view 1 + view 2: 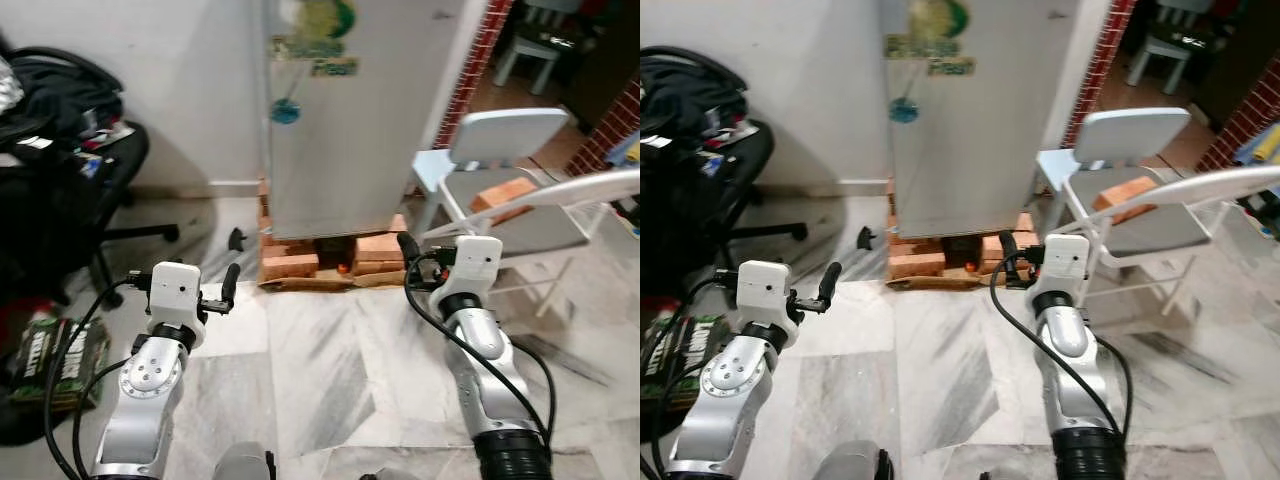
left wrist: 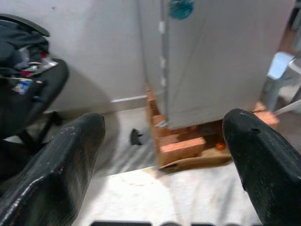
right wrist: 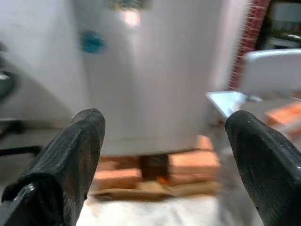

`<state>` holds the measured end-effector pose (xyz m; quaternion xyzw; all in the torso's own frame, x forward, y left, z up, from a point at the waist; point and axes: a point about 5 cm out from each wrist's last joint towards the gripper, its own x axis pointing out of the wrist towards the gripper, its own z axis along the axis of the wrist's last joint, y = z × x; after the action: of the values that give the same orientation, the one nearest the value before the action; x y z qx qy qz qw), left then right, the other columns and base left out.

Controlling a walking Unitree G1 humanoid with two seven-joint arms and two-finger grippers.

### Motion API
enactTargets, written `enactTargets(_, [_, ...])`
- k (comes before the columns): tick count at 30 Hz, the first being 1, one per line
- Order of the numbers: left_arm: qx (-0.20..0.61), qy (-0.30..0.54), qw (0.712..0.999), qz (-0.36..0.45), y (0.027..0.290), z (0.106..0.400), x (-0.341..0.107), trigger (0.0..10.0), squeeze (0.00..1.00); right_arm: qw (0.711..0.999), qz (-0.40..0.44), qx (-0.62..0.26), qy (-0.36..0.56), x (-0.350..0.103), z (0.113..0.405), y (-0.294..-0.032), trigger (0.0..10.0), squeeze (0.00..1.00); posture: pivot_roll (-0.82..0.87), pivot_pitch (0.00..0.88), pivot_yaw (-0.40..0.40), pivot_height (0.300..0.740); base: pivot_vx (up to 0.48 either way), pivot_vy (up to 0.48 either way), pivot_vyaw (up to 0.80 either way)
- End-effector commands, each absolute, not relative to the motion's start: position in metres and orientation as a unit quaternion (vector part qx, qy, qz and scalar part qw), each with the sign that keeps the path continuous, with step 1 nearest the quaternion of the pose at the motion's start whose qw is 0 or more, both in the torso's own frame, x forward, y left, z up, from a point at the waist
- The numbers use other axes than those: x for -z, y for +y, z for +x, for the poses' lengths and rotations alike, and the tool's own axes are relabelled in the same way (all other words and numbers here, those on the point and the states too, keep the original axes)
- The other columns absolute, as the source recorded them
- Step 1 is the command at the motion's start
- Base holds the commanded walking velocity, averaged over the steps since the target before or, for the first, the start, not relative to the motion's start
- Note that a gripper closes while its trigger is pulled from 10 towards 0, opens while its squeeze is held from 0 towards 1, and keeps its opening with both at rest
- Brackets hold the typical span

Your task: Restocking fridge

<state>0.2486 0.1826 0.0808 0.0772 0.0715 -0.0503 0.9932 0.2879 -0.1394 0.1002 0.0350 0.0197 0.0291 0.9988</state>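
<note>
Left eye view: we are facing the fridge [image 1: 350, 120], standing upright on bricks [image 1: 290, 262] straight ahead, door closed, its top cut off by the frame. We are holding the left gripper [image 2: 162, 155] and right gripper [image 3: 164, 150] raised toward it, fingers spread, empty. A small orange object [image 2: 220, 146] under the fridge is proving too blurred to identify.

My fingers [image 2: 56, 169] are black and look rough and dull. My arms [image 1: 140, 400] are shiny silver metal. The fridge [image 1: 350, 120] is smooth and grey with a soft shine. It sits on rough orange bricks [image 1: 290, 262]. The floor [image 1: 330, 380] is glossy marble.
</note>
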Motion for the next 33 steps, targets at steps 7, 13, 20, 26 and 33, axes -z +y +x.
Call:
enactTargets(7, [0.074,0.073,0.992,0.067,0.172,0.251,-0.081,10.0,0.0,0.999,0.034,-0.008,0.027,-0.098,0.287,-0.151,10.0,0.0,0.11,0.0,-0.038,0.74,0.0,0.464,0.0])
enactTargets(13, [0.089,0.071,0.99,0.077,0.168,0.247,-0.08,10.0,0.0,0.999,0.03,-0.007,0.029,-0.097,0.288,-0.151,10.0,0.0,0.1,0.0,-0.038,0.74,0.048,0.426,-0.67])
enactTargets(20, [0.096,0.064,0.99,0.081,0.167,0.253,-0.086,10.0,0.0,0.999,0.03,-0.013,0.02,-0.1,0.296,-0.145,10.0,0.0,0.12,0.0,-0.027,0.74,0.292,0.382,-0.8])
enactTargets(26, [0.105,0.062,0.988,0.09,0.169,0.247,-0.085,10.0,0.0,0.999,0.026,-0.03,0.025,-0.099,0.294,-0.139,10.0,0.0,0.13,0.0,-0.047,0.74,0.304,0.371,-0.37])
enactTargets(33, [0.067,0.086,0.991,0.082,0.173,0.241,-0.073,10.0,0.0,0.999,0.018,-0.021,0.03,-0.097,0.295,-0.148,10.0,0.0,0.13,0.0,-0.069,0.74,0.309,0.365,0.0])
